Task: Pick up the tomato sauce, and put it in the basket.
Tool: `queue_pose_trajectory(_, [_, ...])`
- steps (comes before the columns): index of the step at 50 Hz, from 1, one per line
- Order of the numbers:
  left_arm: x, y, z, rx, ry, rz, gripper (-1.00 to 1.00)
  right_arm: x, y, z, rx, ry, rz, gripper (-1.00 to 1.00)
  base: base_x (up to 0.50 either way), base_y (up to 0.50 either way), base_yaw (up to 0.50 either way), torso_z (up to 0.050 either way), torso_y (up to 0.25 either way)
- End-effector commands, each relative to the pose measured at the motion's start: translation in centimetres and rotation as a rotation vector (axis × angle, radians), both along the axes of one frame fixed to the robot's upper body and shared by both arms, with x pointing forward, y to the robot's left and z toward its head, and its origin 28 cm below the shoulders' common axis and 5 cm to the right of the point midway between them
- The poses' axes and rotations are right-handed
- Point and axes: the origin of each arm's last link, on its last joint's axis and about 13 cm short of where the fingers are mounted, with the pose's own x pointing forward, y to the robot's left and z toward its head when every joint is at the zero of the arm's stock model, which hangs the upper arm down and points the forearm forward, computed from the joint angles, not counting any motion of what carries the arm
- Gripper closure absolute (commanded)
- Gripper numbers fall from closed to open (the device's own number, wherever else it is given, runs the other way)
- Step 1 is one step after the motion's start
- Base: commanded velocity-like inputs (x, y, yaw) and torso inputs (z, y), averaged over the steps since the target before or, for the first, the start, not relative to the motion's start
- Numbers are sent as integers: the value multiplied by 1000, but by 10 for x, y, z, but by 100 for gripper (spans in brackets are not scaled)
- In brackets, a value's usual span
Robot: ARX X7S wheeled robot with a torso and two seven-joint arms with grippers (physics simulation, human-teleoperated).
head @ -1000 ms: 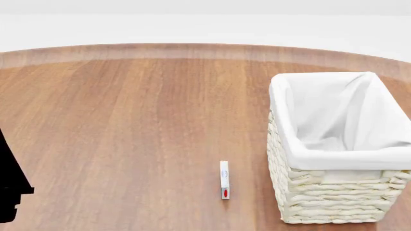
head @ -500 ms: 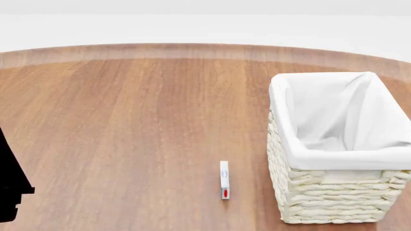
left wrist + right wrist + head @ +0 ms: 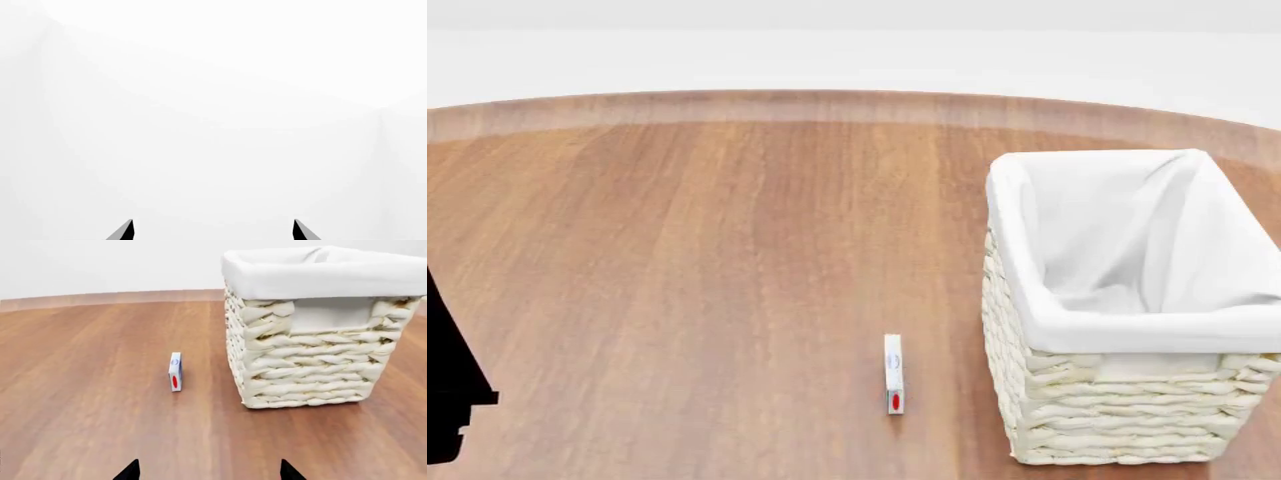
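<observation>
1. One wooden table (image 3: 694, 260) fills most of the head view, its far edge curving against a pale wall.
2. One basket (image 3: 1121, 400), cream wicker with a white cloth lining folded over its rim, stands upright on the table at the right side of the head view. Its visible interior shows only the cloth.
3. One small thin white box (image 3: 893, 374) with a red mark and a blue mark stands on edge on the table, just left of the basket and apart from it; the right wrist view shows it too (image 3: 175, 371).
4. The left gripper (image 3: 212, 231) shows two dark fingertips (image 3: 123, 232) set wide apart against a plain white background, with nothing between the jaws. A black part of the left arm (image 3: 451, 385) sits at the left edge of the head view.
5. The right gripper (image 3: 209, 471) also shows two dark tips spread wide, its jaws holding nothing, low over the table and facing the basket and the box.
6. The tomato sauce can appears in none of the three views.
</observation>
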Motion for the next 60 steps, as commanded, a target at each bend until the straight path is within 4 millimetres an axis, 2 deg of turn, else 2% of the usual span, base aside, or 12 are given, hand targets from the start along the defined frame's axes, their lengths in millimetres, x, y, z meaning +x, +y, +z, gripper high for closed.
queue_pose_trajectory(1, [1,0,-2,0,4,2,-100,-6,0,-7,26,50,-24,-100,0,0,0,0,0])
queue_pose_trajectory(8, [2,0,-3,-2,9,-3,-100,-10,-1,-12,35,76,-42,-100,0,0,0,0,0])
queue_pose_trajectory(15, [2,0,-3,-5,13,-6,-100,-13,-2,-24,72,111,-59,-100,0,0,0,0,0])
queue_pose_trajectory(60, [5,-1,-6,-5,25,-6,-100,-29,-1,-53,134,244,-65,-100,0,0,0,0,0])
